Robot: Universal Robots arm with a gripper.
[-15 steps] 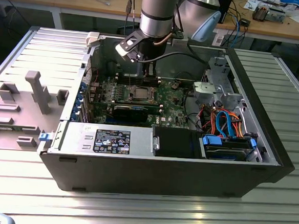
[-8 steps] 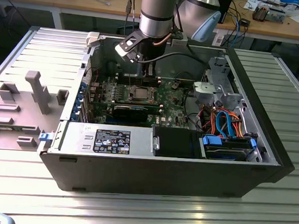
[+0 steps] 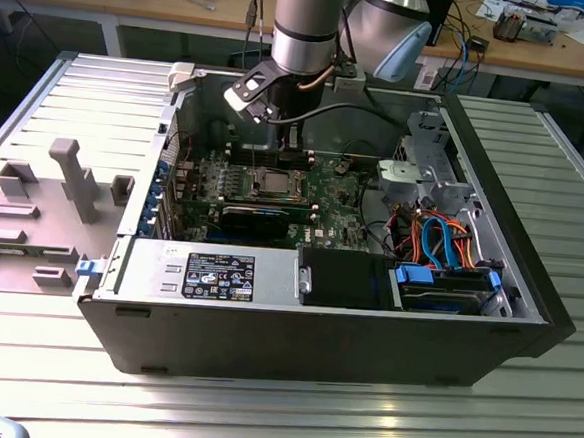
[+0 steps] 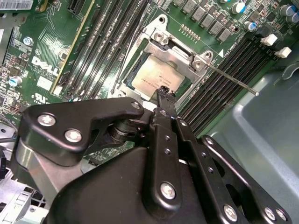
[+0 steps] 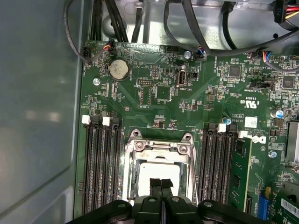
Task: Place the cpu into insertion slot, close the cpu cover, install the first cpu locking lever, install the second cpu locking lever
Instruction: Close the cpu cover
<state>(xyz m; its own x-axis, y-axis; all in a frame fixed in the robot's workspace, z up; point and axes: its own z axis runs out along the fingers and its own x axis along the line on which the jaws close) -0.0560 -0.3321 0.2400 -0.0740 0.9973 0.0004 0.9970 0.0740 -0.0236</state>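
The gripper [image 5: 161,183] is hanging right over the cpu [image 5: 142,179] with its jaws pressed together and nothing between them. Can't tell if the tips are actually touching the silver top. The cpu is sitting in the insertion slot [image 5: 158,161], and the cpu cover [image 5: 159,148] is lying down around it like a frame. In the second wrist view, a thin locking lever [image 4: 231,80] is sticking out past the cpu's corner. Black memory slots [image 5: 100,163] are flanking the cpu on both sides, all sitting on the green motherboard [image 5: 187,102] inside the open computer case [image 3: 314,341].

Dull grey metal cpu [image 4: 152,79]; shiny silvery metal cpu cover [image 5: 159,148].
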